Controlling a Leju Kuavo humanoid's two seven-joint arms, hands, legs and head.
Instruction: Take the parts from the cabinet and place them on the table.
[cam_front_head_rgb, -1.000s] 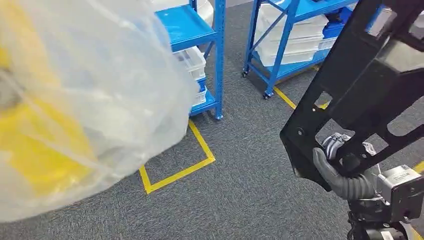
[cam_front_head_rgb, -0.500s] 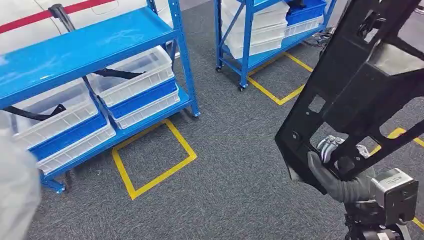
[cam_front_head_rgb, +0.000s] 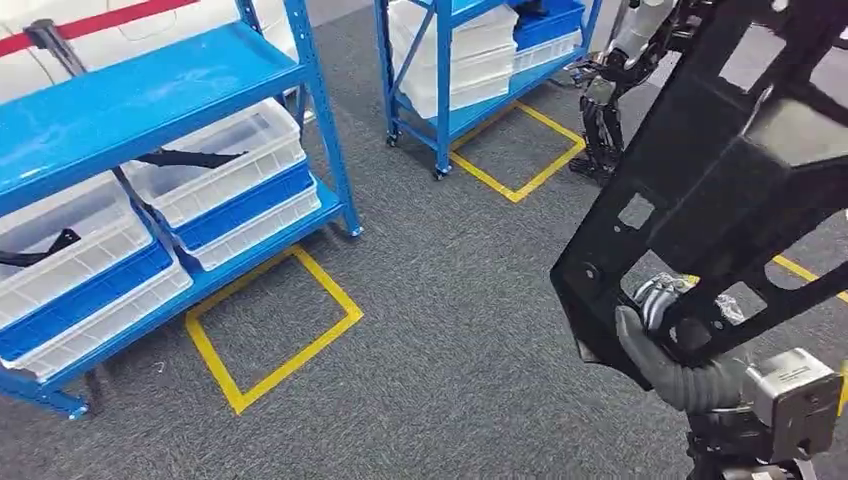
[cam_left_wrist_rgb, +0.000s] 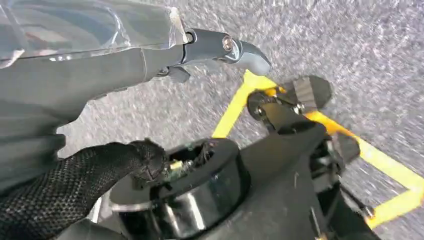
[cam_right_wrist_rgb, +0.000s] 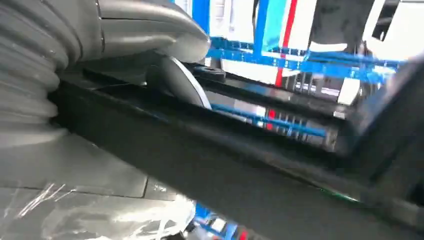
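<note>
A large black frame part (cam_front_head_rgb: 720, 180) with cut-out windows stands upright at the right of the head view. My right hand (cam_front_head_rgb: 670, 350) grips its lower edge, thumb wrapped across the front. Up close in the right wrist view, the frame's dark bar (cam_right_wrist_rgb: 225, 165) runs under the right hand (cam_right_wrist_rgb: 125, 30), with crinkled clear film beside it. In the left wrist view my left hand (cam_left_wrist_rgb: 100, 70) hangs low over the carpet with a clear plastic bag (cam_left_wrist_rgb: 75, 25) lying against it. One finger sticks out past the bag, and the grip itself is mostly hidden.
A blue shelf rack (cam_front_head_rgb: 150, 100) with white bins (cam_front_head_rgb: 220, 160) stands at the left, and a second blue rack (cam_front_head_rgb: 450, 60) at the back. Yellow tape squares (cam_front_head_rgb: 270, 330) mark the grey carpet. Another robot's legs (cam_front_head_rgb: 610, 90) stand at the far right back.
The camera has swung, so the racks slid leftward in the picture. The clear bag with a yellow part that covered the left of the head view has dropped out of it. My right hand keeps its grip.
</note>
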